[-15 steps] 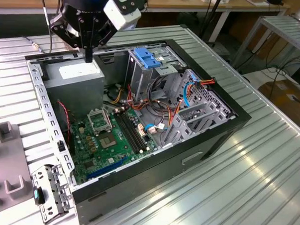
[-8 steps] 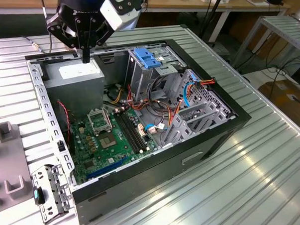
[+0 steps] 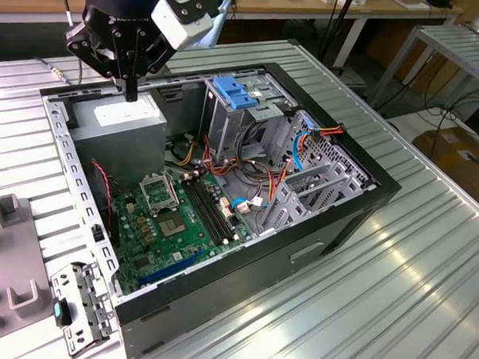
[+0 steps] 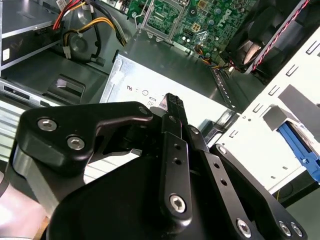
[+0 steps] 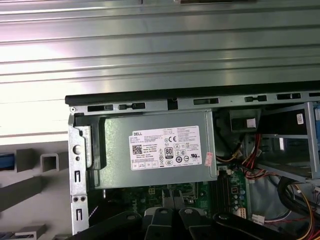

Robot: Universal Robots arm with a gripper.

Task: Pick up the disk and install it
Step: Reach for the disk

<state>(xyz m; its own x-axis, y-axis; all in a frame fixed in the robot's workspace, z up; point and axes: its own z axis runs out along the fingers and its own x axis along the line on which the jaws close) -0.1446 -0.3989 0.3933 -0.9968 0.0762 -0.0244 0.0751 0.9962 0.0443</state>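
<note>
Ribbed table (image 3: 425, 299) holds the open case (image 3: 324, 239) — claw (image 3: 130, 94) clenched, empty, over its power supply (image 3: 138, 131).

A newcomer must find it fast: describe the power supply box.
Start at the open computer case. In its corner at the exterior view's upper left, beneath the pincer, sits a big grey box. Its large white sticker sets it apart.
</note>
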